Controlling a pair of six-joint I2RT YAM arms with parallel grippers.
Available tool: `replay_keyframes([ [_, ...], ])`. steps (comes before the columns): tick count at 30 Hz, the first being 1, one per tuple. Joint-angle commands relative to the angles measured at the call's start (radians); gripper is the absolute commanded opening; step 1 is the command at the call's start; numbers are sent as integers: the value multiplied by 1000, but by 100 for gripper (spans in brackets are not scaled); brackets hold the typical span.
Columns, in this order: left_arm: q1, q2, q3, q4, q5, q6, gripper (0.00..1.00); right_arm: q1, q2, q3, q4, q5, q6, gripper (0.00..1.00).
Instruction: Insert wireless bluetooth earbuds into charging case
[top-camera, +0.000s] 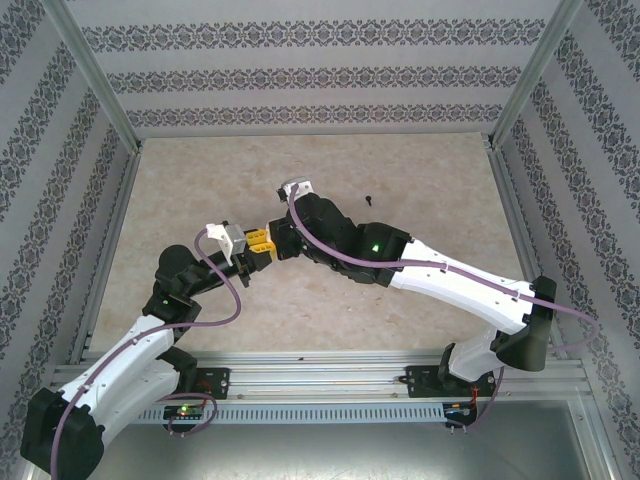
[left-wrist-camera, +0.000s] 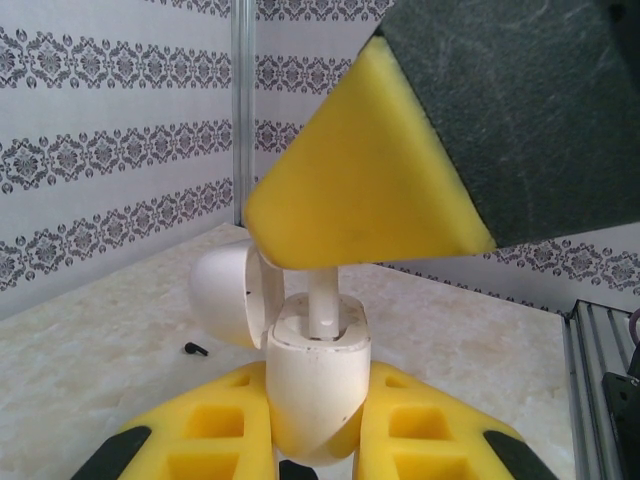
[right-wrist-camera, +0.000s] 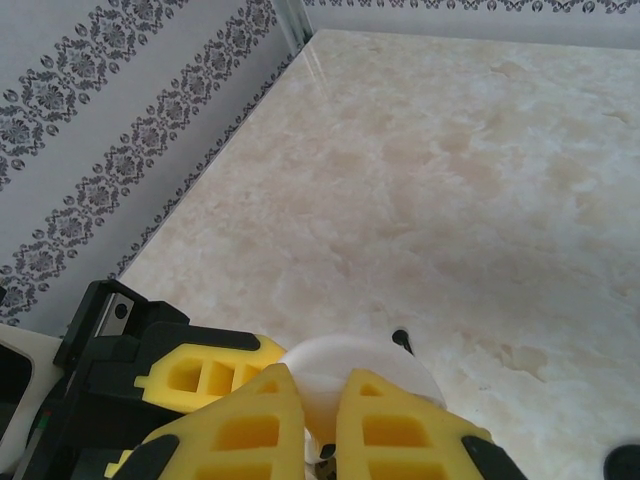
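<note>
— Where was the white earbud (left-wrist-camera: 323, 305)?
— Standing in the open charging case (left-wrist-camera: 312, 375), pinched by the narrow right pincer (right-wrist-camera: 322, 420). The left pincer (left-wrist-camera: 315, 430) clamped the case. A black earbud (top-camera: 371, 199) lay on the worktop (top-camera: 200, 180), at two o'clock.

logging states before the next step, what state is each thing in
charging case: lid open, clamped in left end effector
white earbud: upright in the case, stem sticking out
right end effector: shut on white earbud's stem
black earbud: lying loose on table
</note>
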Motion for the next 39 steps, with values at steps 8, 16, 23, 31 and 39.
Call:
replay_keyframes([
  [8, -10, -9, 15, 62, 11, -16, 0, -7, -22, -47, -27, 9, -44, 9],
  [16, -10, -5, 21, 55, 15, -19, 0, -9, -23, -36, -40, 10, -73, 9],
  [23, -10, -3, 22, 54, 18, -19, 0, -17, -21, -34, -50, -7, -96, 9],
  [31, -10, 8, 25, 61, 22, -19, 0, -31, -1, -10, -64, -69, -125, 9],
  [39, -11, 22, 34, 76, 10, -41, 0, -31, 21, -24, -64, -134, -105, 15],
])
